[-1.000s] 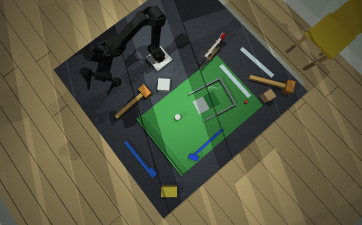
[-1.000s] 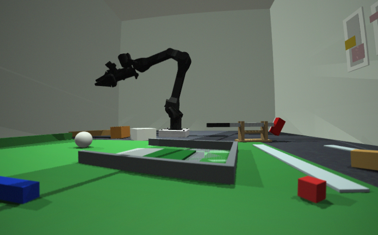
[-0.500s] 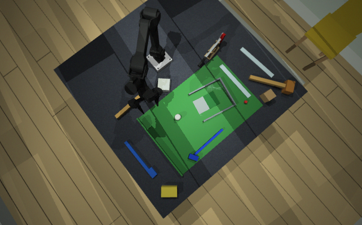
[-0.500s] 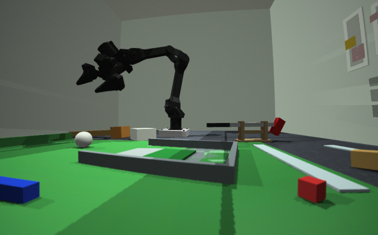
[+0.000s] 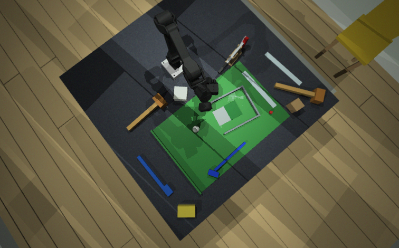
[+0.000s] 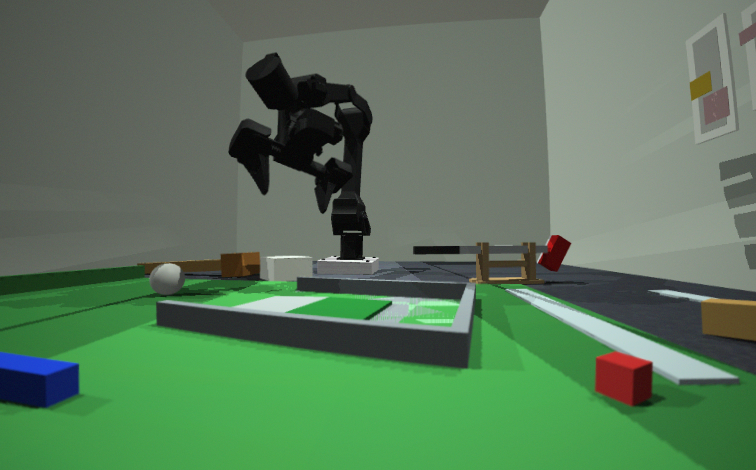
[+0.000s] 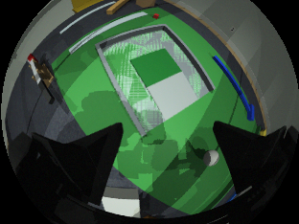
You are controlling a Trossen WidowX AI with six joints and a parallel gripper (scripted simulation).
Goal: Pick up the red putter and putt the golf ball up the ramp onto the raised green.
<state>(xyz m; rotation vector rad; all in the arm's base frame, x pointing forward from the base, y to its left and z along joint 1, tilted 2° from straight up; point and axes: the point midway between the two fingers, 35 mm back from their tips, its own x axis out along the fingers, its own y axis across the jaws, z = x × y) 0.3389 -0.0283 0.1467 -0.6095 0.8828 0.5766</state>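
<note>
The red putter (image 5: 237, 50) (image 6: 489, 249) (image 7: 40, 70) lies on a small wooden stand at the back of the green mat (image 5: 179, 153), its red head (image 6: 556, 252) tipped past the stand. The white golf ball (image 5: 196, 129) (image 6: 167, 278) (image 7: 213, 157) rests on the mat in front of the grey-framed raised green (image 5: 234, 108) (image 6: 343, 307) (image 7: 155, 66) with its pale ramp (image 5: 221, 115). My gripper (image 5: 208, 97) (image 6: 292, 198) (image 7: 171, 126) is open and empty. It hangs high above the mat, between the ball and the frame, far from the putter.
Two wooden mallets (image 5: 145, 114) (image 5: 299, 91), two blue putters (image 5: 153, 175) (image 5: 227, 158), a white block (image 5: 180, 93), a yellow block (image 5: 186, 210), a brown cube (image 5: 295, 105), a small red cube (image 5: 271, 112) (image 6: 623, 377) and two pale strips (image 5: 282, 68) (image 5: 258, 89) lie around.
</note>
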